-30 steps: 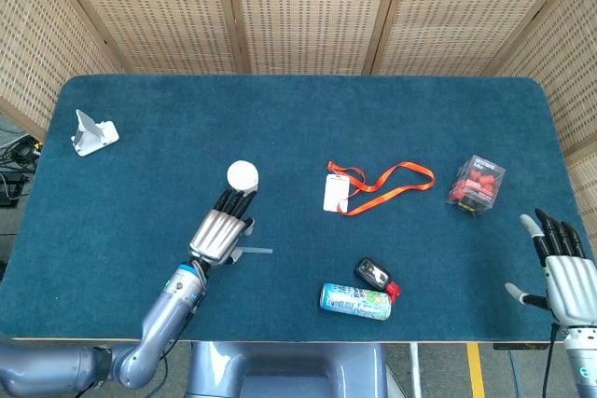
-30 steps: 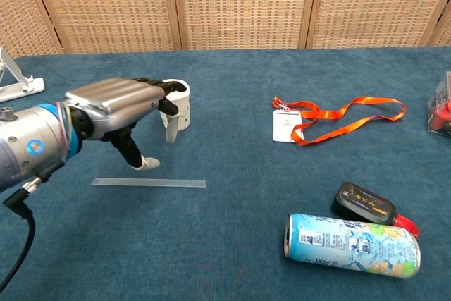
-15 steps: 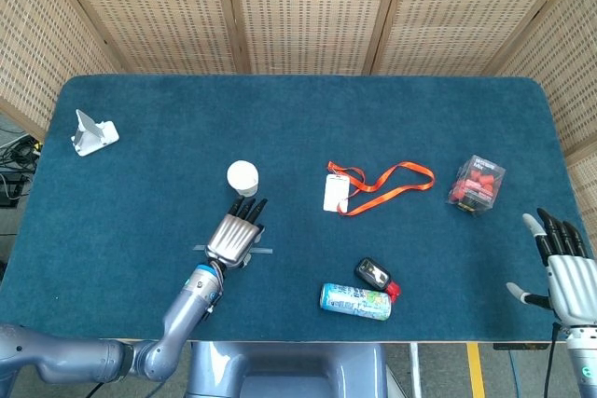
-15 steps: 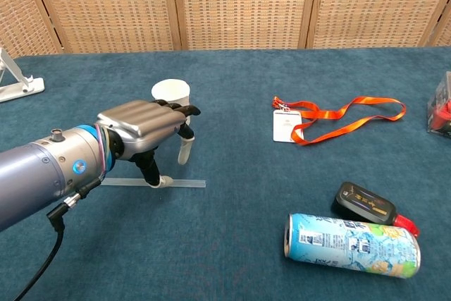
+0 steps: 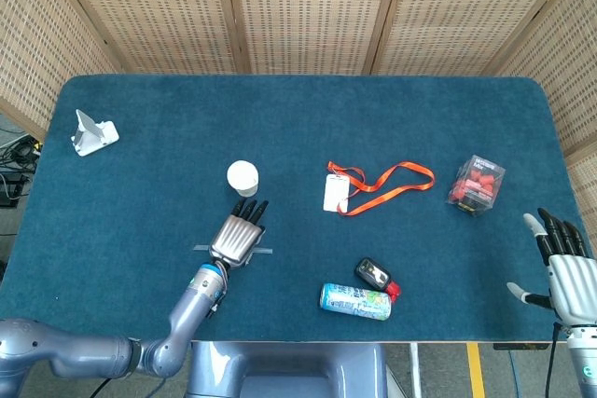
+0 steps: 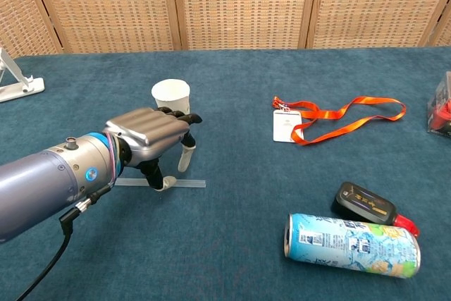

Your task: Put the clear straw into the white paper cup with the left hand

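Note:
The clear straw (image 6: 184,183) lies flat on the blue cloth, partly hidden under my left hand (image 6: 151,134); its ends show as the straw (image 5: 264,252) in the head view. My left hand (image 5: 237,235) hovers palm down over the straw, thumb tip touching the cloth at the straw, fingers spread and holding nothing. The white paper cup (image 6: 170,100) stands upright just behind the hand, also seen as the cup (image 5: 242,176). My right hand (image 5: 562,263) hovers open at the table's right front corner, far from both.
A lying drink can (image 6: 351,244), a black bottle with a red cap, an orange lanyard with a badge (image 6: 331,118), a clear box of red pieces (image 5: 477,185) and a white stand (image 5: 91,133) sit on the blue table.
My left hand has moved back from the cup toward the front and lowered over the straw, its thumb now at the straw. The right hand has not moved.

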`<state>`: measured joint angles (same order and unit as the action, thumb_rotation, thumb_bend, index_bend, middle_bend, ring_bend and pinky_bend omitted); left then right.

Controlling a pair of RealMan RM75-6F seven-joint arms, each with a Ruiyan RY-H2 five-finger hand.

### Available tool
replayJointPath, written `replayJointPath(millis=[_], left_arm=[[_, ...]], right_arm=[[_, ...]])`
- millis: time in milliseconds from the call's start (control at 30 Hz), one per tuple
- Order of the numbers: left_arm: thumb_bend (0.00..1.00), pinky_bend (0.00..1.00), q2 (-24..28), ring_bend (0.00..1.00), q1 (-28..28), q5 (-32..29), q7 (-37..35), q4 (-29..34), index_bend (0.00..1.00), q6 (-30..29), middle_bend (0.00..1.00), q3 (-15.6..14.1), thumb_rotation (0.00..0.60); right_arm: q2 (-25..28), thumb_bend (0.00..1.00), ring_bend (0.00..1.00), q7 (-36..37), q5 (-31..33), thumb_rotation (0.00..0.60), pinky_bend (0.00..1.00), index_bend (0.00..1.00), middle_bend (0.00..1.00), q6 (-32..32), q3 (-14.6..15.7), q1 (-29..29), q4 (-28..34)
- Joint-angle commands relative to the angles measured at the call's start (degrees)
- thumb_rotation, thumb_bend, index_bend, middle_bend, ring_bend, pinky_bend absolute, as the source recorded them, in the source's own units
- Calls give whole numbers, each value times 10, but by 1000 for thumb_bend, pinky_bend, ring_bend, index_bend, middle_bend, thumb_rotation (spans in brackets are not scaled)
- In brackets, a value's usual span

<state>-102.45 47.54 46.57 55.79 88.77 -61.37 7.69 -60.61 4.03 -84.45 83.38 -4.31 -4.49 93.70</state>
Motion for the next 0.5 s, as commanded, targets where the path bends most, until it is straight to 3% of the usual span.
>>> replayJointPath(millis=[33, 500], left_arm=[[371, 21, -2, 0, 2, -3, -1, -1, 511, 0, 0, -2, 600], [370, 20, -8, 0, 18, -32, 13, -11, 473, -4, 0, -11, 600]], right_arm=[[0, 43, 0, 1, 1, 600, 0, 43, 0, 0, 0, 0, 0], [1, 43, 0, 6, 2, 600, 0, 43, 0, -1, -1, 0, 0]])
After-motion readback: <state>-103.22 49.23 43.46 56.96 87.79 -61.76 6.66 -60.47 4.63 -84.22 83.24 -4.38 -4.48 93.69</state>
